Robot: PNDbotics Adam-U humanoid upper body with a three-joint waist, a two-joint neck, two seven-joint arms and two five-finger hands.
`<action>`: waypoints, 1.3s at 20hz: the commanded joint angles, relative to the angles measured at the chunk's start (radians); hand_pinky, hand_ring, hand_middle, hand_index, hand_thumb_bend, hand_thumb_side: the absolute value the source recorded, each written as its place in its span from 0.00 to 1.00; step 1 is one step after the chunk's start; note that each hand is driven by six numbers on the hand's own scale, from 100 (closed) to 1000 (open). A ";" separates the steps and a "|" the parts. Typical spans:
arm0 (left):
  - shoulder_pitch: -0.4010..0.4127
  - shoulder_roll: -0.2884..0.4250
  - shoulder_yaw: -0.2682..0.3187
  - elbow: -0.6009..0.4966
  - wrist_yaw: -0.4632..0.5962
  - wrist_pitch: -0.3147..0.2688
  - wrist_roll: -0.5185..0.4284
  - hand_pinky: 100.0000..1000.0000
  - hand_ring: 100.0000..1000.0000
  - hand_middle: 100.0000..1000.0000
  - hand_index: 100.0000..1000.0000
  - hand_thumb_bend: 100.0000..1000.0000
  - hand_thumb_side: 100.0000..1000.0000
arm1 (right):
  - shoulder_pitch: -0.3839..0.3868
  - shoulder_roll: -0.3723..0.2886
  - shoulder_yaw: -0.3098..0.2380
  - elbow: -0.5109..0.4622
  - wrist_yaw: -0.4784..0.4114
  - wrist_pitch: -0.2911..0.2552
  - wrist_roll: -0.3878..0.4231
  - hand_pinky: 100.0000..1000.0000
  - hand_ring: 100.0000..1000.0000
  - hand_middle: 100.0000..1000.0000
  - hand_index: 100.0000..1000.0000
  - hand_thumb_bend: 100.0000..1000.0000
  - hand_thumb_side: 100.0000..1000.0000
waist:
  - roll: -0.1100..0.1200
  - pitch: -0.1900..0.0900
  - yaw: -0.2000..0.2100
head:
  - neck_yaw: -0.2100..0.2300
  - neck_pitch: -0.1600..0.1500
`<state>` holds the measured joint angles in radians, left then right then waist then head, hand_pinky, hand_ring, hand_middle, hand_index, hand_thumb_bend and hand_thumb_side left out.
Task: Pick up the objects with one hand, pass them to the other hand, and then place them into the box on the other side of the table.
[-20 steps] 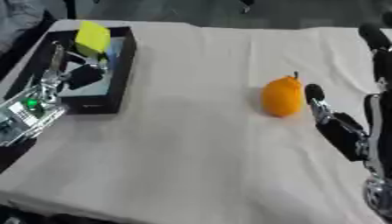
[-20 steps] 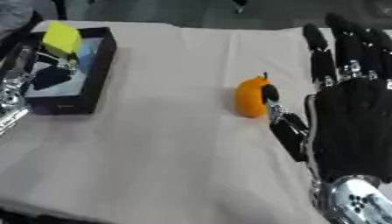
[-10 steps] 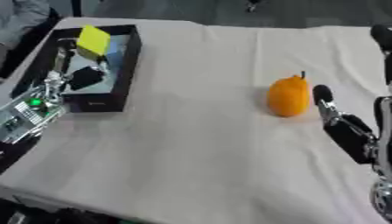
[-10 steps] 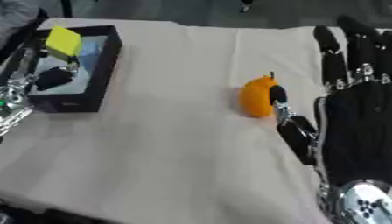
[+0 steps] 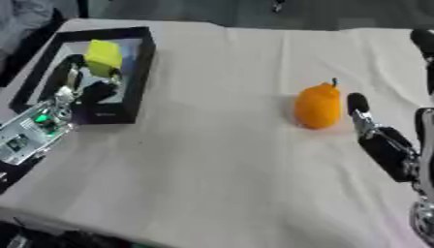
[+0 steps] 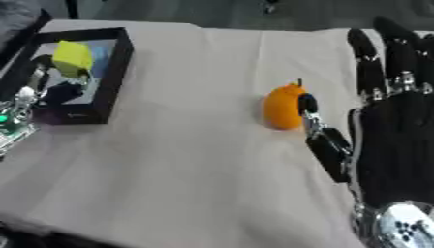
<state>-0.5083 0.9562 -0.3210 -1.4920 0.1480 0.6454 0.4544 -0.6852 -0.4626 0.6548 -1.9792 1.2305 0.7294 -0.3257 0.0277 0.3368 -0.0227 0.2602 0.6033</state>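
Left eye: orange (image 5: 318, 105) on the cloth at 3 o'clock, box (image 5: 141, 53) at 10 o'clock. Right eye: right hand (image 6: 392, 130) (fingers straight, empty) has stayed still; thumb beside the orange.

An orange fruit (image 5: 318, 106) with a short dark stem pointing up stands upright on the cloth, well to the right of the black box (image 5: 137, 68). The box is a shallow, black-walled tray with a pale floor, with a yellow block (image 5: 103, 56) between the left hand's fingers above it.
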 commanded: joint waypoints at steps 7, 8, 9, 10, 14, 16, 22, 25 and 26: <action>-0.024 0.018 0.048 0.023 -0.070 0.171 0.045 1.00 1.00 0.97 0.97 0.05 0.11 | -0.004 -0.017 -0.011 -0.021 -0.011 -0.002 -0.020 0.87 0.81 0.81 0.82 0.47 0.19 | -0.006 0.000 -0.004 | -0.001 -0.013; -0.025 0.017 0.050 0.025 -0.074 0.171 0.040 1.00 1.00 0.97 0.97 0.05 0.12 | -0.004 -0.017 -0.011 -0.021 -0.012 -0.002 -0.021 0.87 0.81 0.81 0.82 0.47 0.19 | -0.006 0.000 -0.004 | -0.001 -0.013; -0.026 0.017 0.052 0.027 -0.077 0.173 0.036 1.00 1.00 0.97 0.97 0.02 0.14 | -0.004 -0.018 -0.011 -0.021 -0.012 -0.002 -0.023 0.87 0.81 0.81 0.82 0.47 0.19 | -0.005 0.000 -0.004 | -0.001 -0.014; -0.028 0.016 0.056 0.030 -0.080 0.176 0.037 1.00 1.00 0.97 0.96 0.00 0.17 | -0.003 -0.019 -0.012 -0.021 -0.012 -0.003 -0.024 0.87 0.81 0.81 0.82 0.47 0.19 | -0.005 0.000 -0.004 | 0.000 -0.014; -0.033 0.014 0.067 0.037 -0.084 0.180 0.066 1.00 0.99 0.97 0.94 0.00 0.19 | -0.002 -0.019 -0.012 -0.021 -0.013 -0.004 -0.027 0.87 0.81 0.81 0.82 0.48 0.19 | -0.004 0.000 -0.005 | 0.000 -0.015; -0.034 0.013 0.070 0.040 -0.076 0.176 0.083 1.00 0.99 0.97 0.94 0.00 0.19 | -0.002 -0.020 -0.012 -0.021 -0.014 -0.005 -0.029 0.87 0.81 0.81 0.82 0.48 0.19 | -0.004 0.000 -0.005 | 0.001 -0.016; -0.033 0.011 0.069 0.040 -0.038 0.155 0.119 1.00 0.98 0.94 0.93 0.00 0.18 | -0.002 -0.020 -0.012 -0.021 -0.014 -0.005 -0.031 0.87 0.81 0.81 0.82 0.48 0.18 | -0.003 -0.002 -0.006 | 0.001 -0.015; -0.033 0.012 0.069 0.003 -0.010 0.124 0.119 1.00 0.95 0.90 0.87 0.00 0.20 | -0.007 -0.024 -0.017 -0.021 -0.014 0.002 -0.022 0.87 0.81 0.81 0.82 0.48 0.17 | -0.004 -0.007 -0.004 | -0.024 -0.010; -0.032 0.013 0.070 -0.014 -0.004 0.111 0.120 1.00 0.90 0.90 0.86 0.00 0.37 | -0.010 -0.027 -0.019 -0.021 -0.013 0.004 -0.016 0.87 0.81 0.81 0.82 0.50 0.18 | -0.004 -0.009 -0.003 | -0.036 -0.008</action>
<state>-0.5279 0.9394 -0.2685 -1.4806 0.1339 0.6497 0.4501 -0.6786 -0.4664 0.6506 -1.9792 1.2180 0.7296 -0.3433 0.0277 0.3380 -0.0279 0.2353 0.5963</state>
